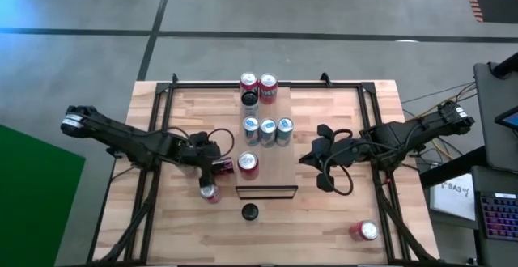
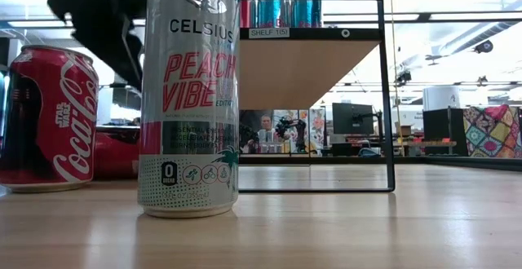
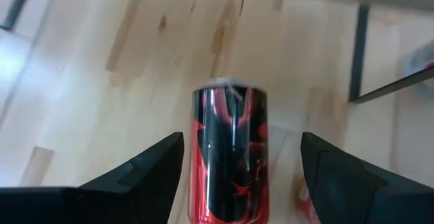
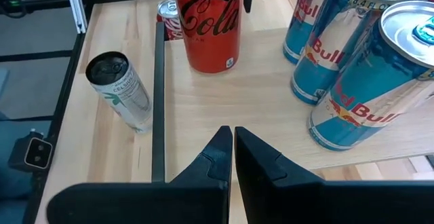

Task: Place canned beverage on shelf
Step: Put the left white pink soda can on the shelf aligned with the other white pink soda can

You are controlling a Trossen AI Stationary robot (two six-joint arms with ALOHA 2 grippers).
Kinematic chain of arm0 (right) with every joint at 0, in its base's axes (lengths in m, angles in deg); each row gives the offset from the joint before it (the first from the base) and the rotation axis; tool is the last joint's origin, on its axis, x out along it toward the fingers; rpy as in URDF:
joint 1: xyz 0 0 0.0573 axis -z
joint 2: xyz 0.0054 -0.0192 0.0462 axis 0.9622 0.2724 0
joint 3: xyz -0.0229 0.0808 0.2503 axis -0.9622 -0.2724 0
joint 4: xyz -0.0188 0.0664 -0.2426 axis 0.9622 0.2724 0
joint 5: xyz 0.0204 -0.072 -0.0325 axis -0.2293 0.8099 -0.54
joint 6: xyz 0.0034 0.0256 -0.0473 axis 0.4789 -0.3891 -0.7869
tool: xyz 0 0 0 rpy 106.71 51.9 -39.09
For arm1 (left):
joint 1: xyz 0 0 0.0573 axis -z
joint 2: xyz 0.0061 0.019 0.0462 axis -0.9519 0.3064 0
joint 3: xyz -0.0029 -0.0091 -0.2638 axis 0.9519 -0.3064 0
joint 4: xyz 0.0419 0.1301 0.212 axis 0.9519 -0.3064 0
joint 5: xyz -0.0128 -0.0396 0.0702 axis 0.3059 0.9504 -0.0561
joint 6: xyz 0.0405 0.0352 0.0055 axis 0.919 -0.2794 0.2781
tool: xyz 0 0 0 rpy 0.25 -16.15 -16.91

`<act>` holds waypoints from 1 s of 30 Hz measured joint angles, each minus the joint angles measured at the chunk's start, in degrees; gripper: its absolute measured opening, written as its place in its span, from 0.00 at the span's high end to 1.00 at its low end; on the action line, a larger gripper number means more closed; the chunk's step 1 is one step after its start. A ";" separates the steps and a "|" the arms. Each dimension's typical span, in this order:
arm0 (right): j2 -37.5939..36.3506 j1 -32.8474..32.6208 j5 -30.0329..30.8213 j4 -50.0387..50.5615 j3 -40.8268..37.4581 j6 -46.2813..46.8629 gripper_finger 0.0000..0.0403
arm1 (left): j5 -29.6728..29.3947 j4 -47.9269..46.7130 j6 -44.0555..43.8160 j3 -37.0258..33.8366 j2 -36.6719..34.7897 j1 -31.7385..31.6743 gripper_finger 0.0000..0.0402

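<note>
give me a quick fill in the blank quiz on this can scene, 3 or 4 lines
1. The left gripper has its fingers ___ on either side of a lying red-and-black can.
2. The right gripper is ___.
3. On the shelf, the row of blue cans numbers ___.
4. The tall Celsius can stands ___ the shelf.

Missing words: open; shut; three; off
</note>
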 joint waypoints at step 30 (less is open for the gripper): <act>0.25 -15.86 -0.49 1.20 5.01 18.20 0.98 | -0.19 -21.35 -13.20 15.85 -0.80 9.22 0.34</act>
